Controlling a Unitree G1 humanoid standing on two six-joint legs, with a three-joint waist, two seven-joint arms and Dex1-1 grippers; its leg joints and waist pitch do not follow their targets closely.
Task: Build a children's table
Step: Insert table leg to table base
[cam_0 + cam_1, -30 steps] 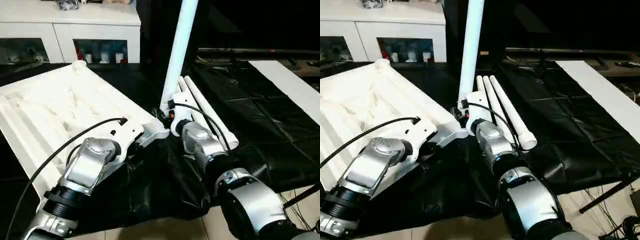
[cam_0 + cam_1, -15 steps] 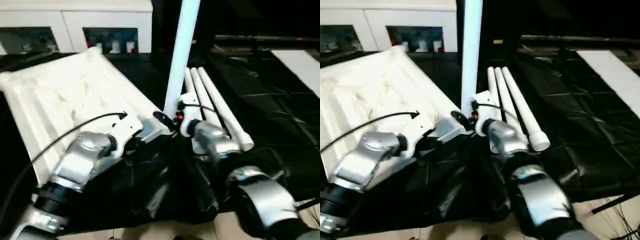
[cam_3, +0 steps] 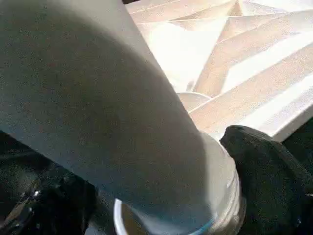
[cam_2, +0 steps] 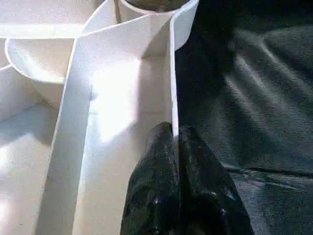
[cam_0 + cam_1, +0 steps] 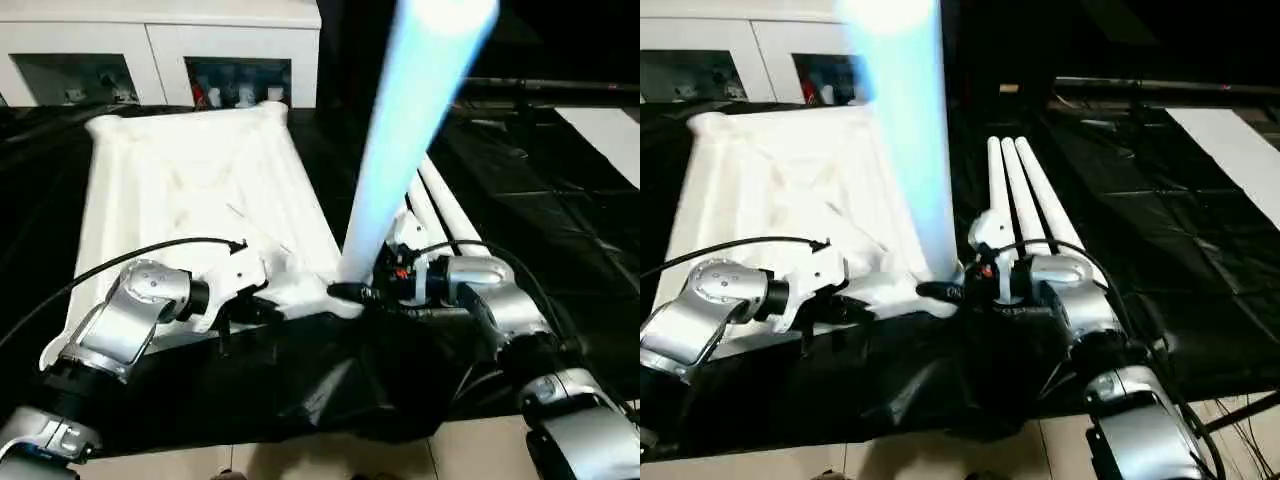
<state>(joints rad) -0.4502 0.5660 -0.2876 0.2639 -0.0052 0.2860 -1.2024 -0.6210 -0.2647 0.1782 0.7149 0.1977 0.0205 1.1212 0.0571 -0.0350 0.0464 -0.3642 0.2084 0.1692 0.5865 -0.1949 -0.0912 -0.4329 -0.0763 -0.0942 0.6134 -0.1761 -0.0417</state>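
The left claw (image 4: 175, 147) pinches the tabletop's (image 5: 190, 180) rim; the right claw (image 3: 161, 205) stands wide around the upright leg (image 5: 400, 150).

1. Light falls from above; the table top (image 5: 190, 170) glares white, its ribs nearly washed out.
2. The upright leg (image 5: 400, 150) is blurred and bluish, glowing at its upper end.
3. Around the table top, the black sheet (image 5: 1160, 230) stays dim with soft sheen.
4. The cabinet (image 5: 160, 50) behind the table top is overexposed.

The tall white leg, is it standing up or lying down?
Standing up. The tall leg rises from the tabletop's near corner, while three spare legs lie flat on the black sheet.
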